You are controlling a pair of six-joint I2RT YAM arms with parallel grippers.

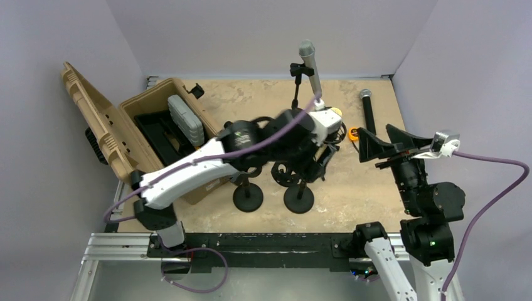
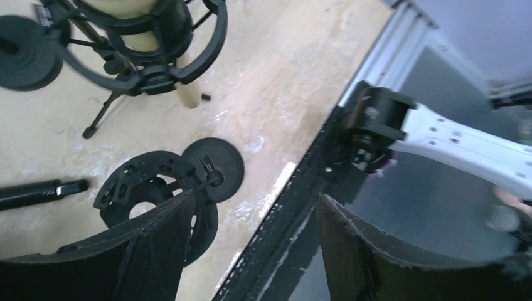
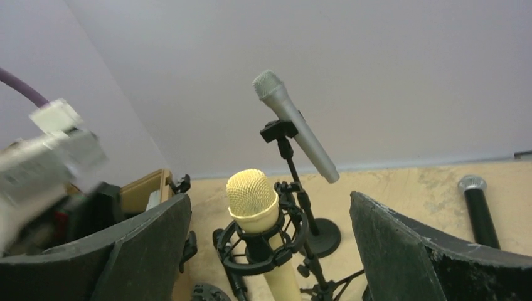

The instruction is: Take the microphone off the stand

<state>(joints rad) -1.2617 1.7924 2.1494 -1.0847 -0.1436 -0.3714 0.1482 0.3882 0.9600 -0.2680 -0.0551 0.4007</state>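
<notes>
Reaching stage, seemingly. Gold microphone (image 3: 252,195) seated upright in shock mount (image 3: 260,251), 10 o'clock of right hand (image 1: 383,143), gaping, empty. Left hand (image 2: 254,207) parted, empty. Likely next: clasp body, lift out.

Our left arm (image 1: 188,172) stretches high from its base, forward and to our right, with the wrist tipped downward. Our left gripper (image 2: 254,207) has its jaws parted and nothing sits between them. Our right arm (image 1: 426,200) is folded up close over its base. Our right gripper (image 3: 270,195) faces forward and to our left, jaws spread wide, clasping nothing.
</notes>
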